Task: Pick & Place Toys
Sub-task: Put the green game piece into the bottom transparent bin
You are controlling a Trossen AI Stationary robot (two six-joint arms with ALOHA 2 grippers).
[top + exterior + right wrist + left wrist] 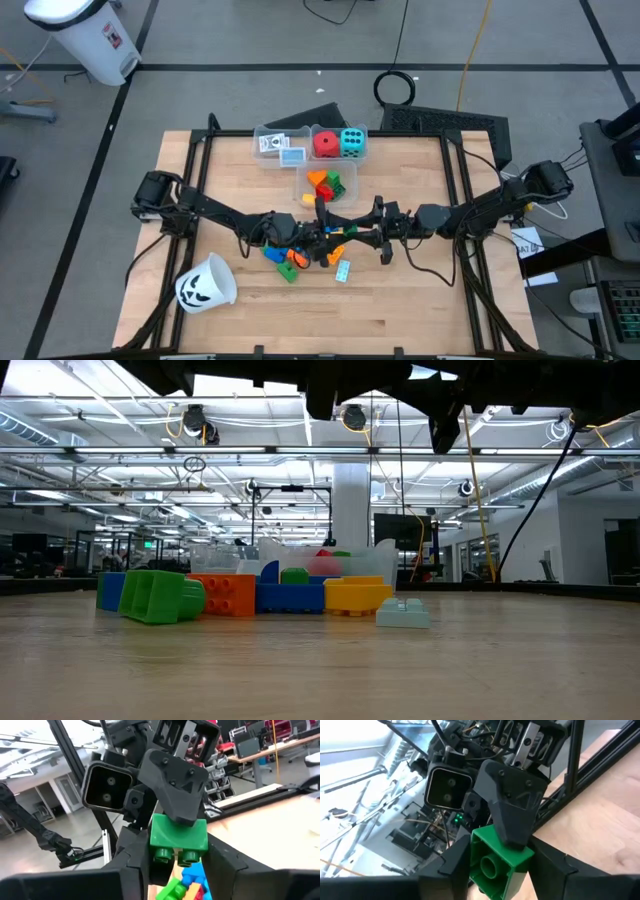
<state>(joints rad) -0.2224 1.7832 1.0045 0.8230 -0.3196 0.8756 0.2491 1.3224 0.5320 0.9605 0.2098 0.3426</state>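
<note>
I see both grippers, left (495, 870) and right (175, 855), pinching one green block (497, 862) together, up over the table's middle. It's hard, light and slick; squeeze its flat sides.

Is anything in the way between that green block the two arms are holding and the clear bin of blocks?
Nothing visible does. The left gripper and right gripper hold the green block together above the table, and the clear bin sits just beyond them, open-topped.

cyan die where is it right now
In the high view the cyan die sits in a clear bin at the table's far edge, right beside the red die.
</note>
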